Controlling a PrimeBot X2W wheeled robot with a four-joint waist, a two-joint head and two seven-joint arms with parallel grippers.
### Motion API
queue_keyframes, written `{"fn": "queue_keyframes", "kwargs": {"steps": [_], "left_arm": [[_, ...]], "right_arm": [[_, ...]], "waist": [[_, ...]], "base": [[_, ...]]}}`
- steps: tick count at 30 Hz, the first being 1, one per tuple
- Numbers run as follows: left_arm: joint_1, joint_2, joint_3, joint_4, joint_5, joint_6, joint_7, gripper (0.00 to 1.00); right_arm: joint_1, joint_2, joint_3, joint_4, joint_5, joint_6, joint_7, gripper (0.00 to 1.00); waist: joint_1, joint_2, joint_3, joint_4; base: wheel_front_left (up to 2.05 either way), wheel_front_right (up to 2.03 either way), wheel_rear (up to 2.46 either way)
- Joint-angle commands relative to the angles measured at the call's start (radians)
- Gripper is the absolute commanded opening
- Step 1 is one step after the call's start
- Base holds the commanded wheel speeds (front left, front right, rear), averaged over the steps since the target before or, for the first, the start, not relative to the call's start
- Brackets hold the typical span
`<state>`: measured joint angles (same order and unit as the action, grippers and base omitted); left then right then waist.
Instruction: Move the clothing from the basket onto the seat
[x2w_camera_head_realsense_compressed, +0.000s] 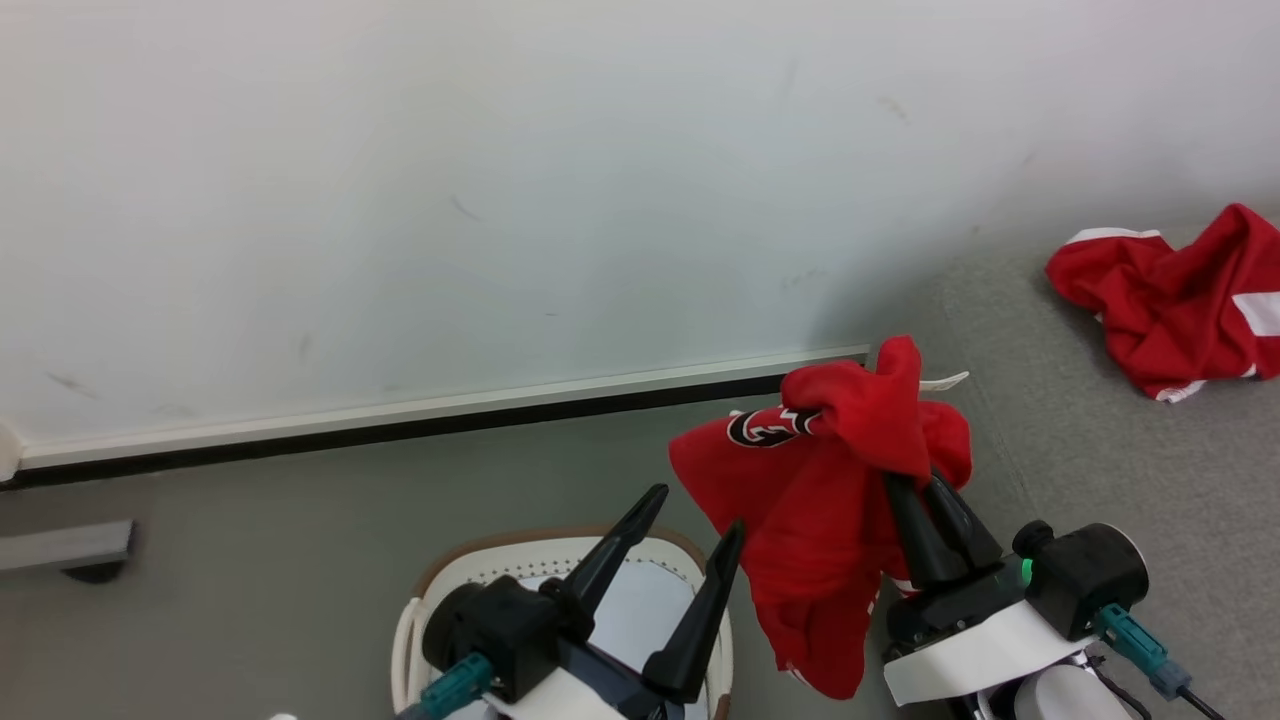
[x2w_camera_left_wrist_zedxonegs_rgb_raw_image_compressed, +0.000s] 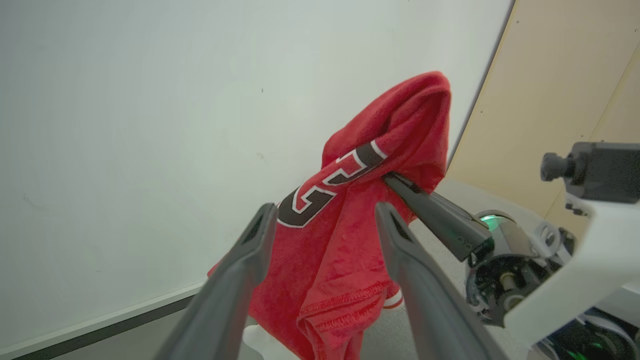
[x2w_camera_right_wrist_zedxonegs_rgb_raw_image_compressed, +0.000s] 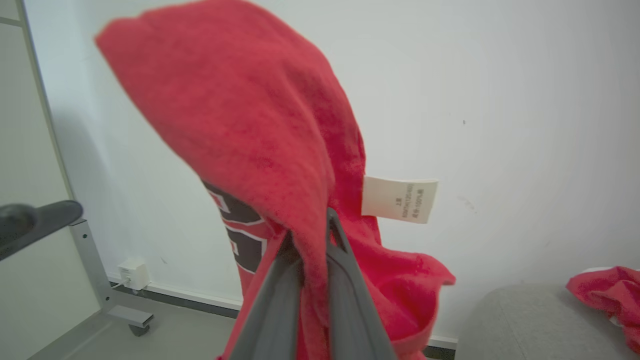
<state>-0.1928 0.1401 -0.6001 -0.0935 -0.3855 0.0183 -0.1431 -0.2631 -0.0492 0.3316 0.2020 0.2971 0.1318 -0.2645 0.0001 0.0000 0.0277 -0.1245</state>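
A red garment (x2w_camera_head_realsense_compressed: 820, 500) with black-and-white lettering hangs in the air between the basket and the seat, pinched by my right gripper (x2w_camera_head_realsense_compressed: 925, 485), which is shut on its fabric. The right wrist view shows the cloth (x2w_camera_right_wrist_zedxonegs_rgb_raw_image_compressed: 260, 130) draped over the shut fingers, a white label (x2w_camera_right_wrist_zedxonegs_rgb_raw_image_compressed: 399, 199) sticking out. My left gripper (x2w_camera_head_realsense_compressed: 695, 510) stands open above the cream basket (x2w_camera_head_realsense_compressed: 440, 580), apart from the garment (x2w_camera_left_wrist_zedxonegs_rgb_raw_image_compressed: 350, 210) and holding nothing. A second red garment (x2w_camera_head_realsense_compressed: 1180, 300) with white trim lies on the grey seat (x2w_camera_head_realsense_compressed: 1080, 440) at the right.
A white wall (x2w_camera_head_realsense_compressed: 450, 200) with a pale skirting strip rises behind. Grey floor (x2w_camera_head_realsense_compressed: 250, 550) lies left of the basket, with a grey wheeled frame foot (x2w_camera_head_realsense_compressed: 65, 548) at the far left. The frame's leg and caster (x2w_camera_right_wrist_zedxonegs_rgb_raw_image_compressed: 120, 315) stand by the wall.
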Motion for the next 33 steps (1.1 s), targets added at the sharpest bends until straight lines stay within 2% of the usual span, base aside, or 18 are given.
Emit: {"fn": "queue_keyframes", "kwargs": {"steps": [1, 10, 17, 27, 33], "left_arm": [[0.003, 0.006, -0.001, 0.01, 0.014, -0.004, -0.006, 1.0], [-0.022, 0.005, -0.02, 0.074, 0.028, -0.012, -0.032, 1.0], [-0.037, 0.003, -0.036, 0.095, 0.033, -0.018, -0.034, 1.0], [-0.072, 0.009, -0.051, 0.101, 0.047, -0.024, -0.029, 1.0], [-0.135, 0.03, -0.054, 0.101, 0.069, -0.038, -0.009, 1.0]], "right_arm": [[0.006, -0.003, -0.007, -0.008, -0.007, -0.002, 0.0, 0.0], [0.003, -0.002, -0.053, -0.057, -0.015, -0.002, 0.0, 0.0], [0.011, -0.002, -0.098, -0.084, -0.029, -0.002, 0.0, 0.0], [-0.052, -0.002, -0.174, -0.126, -0.059, -0.002, 0.0, 0.0], [-0.247, -0.019, -0.261, -0.105, -0.105, -0.002, 0.0, 0.0]], "waist": [[-0.0001, 0.0, 0.008, -0.028], [-0.0001, 0.0, 0.037, -0.19], [-0.0001, 0.0, 0.054, -0.261], [-0.0001, 0.0, 0.132, -0.266], [-0.0001, 0.0, 0.26, -0.227]], "base": [[0.0, 0.0, 0.0], [0.0, 0.0, 0.0], [0.0, 0.0, 0.0], [0.0, 0.0, 0.0], [0.0, 0.0, 0.0]]}}
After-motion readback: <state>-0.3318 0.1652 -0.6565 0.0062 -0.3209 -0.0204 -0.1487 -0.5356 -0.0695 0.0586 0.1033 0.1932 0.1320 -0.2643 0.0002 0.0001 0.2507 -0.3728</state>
